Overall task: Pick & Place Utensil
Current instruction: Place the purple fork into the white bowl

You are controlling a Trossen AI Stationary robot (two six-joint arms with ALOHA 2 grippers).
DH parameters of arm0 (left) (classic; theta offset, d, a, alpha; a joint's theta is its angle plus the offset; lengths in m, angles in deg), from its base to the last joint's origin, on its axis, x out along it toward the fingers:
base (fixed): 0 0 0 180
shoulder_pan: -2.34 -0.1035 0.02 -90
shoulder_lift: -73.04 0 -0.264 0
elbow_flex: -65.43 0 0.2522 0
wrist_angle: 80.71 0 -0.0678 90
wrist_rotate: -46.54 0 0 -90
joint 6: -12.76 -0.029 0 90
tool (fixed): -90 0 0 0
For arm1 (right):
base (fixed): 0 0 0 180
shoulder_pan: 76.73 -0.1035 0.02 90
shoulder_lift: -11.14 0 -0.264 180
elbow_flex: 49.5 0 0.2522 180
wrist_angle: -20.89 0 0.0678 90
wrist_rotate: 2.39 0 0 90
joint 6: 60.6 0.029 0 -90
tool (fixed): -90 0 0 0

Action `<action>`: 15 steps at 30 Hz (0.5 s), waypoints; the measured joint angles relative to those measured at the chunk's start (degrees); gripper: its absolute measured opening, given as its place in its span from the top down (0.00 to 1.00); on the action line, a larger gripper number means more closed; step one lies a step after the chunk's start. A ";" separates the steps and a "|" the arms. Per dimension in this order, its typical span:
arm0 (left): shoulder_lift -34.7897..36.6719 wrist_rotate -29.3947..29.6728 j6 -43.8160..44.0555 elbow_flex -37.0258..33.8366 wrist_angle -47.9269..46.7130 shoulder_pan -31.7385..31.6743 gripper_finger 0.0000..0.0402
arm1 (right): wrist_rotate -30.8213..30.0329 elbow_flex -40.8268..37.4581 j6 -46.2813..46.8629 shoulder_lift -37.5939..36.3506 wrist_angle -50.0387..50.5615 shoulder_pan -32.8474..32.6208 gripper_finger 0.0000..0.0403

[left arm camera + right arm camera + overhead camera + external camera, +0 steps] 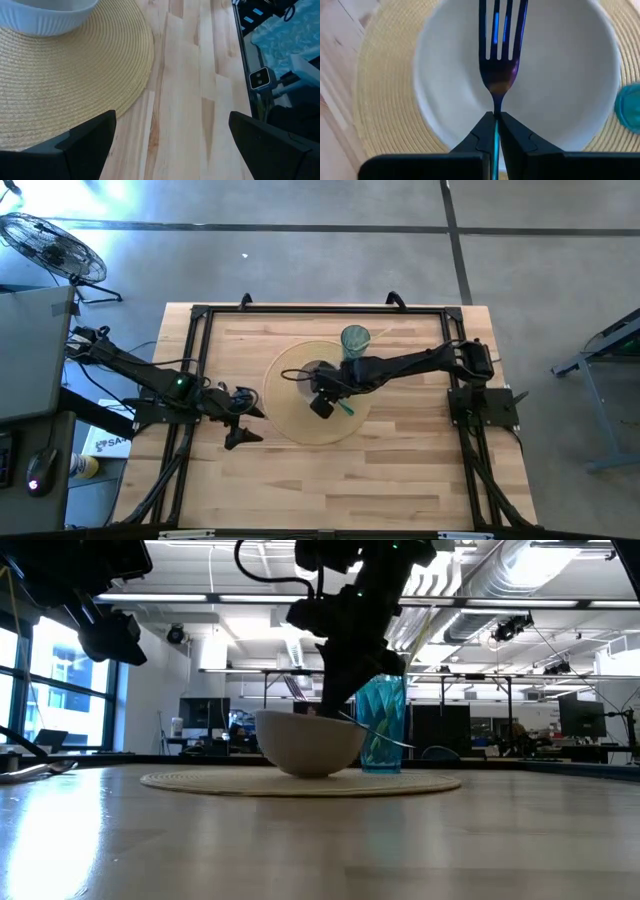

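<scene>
Pale plank table (400,470) under black rails, centre frame — we log a round woven straw mat (290,415) bearing a smooth white bowl (530,95), with a translucent teal cup (355,340) at the mat's upper edge. Right gripper (496,120), arm stretched in from the right, pinches an iridescent blue fork (501,47) above the bowl. Left gripper (170,145) — fingers spread, empty — hangs beside the mat's left rim.

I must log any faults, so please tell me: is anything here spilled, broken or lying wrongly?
Nothing stands out. The bowl sits upright on the round mat, the blue cup stands beside it, and the right hand holds the fork straight over the bowl. No spill shows.
</scene>
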 joint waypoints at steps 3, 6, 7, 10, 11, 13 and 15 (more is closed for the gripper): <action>0.00 0.00 0.00 0.00 0.00 0.00 0.05 | -0.06 0.59 -0.74 -0.02 -1.31 0.00 0.97; 0.00 0.21 -0.07 0.00 -0.01 0.00 0.05 | -0.07 0.60 -1.09 -0.02 -1.55 0.00 0.97; 0.00 0.42 -0.25 0.00 0.00 0.00 0.05 | -0.05 0.59 -1.14 -0.02 -1.83 0.00 0.97; 0.00 1.58 -1.35 0.00 0.01 0.00 0.05 | 0.10 0.59 -1.52 -0.02 -2.33 -0.01 0.97; 0.00 2.37 -1.83 0.00 0.02 0.00 0.05 | 0.24 0.59 -1.54 -0.12 -2.29 -0.11 0.97; 0.00 5.04 -3.11 0.00 0.22 0.00 0.05 | 0.18 0.59 -1.98 -0.90 -2.27 -0.46 0.97; 0.00 9.44 -4.47 0.00 1.49 0.00 0.05 | -1.31 0.59 -2.42 -2.50 -2.19 -1.19 0.97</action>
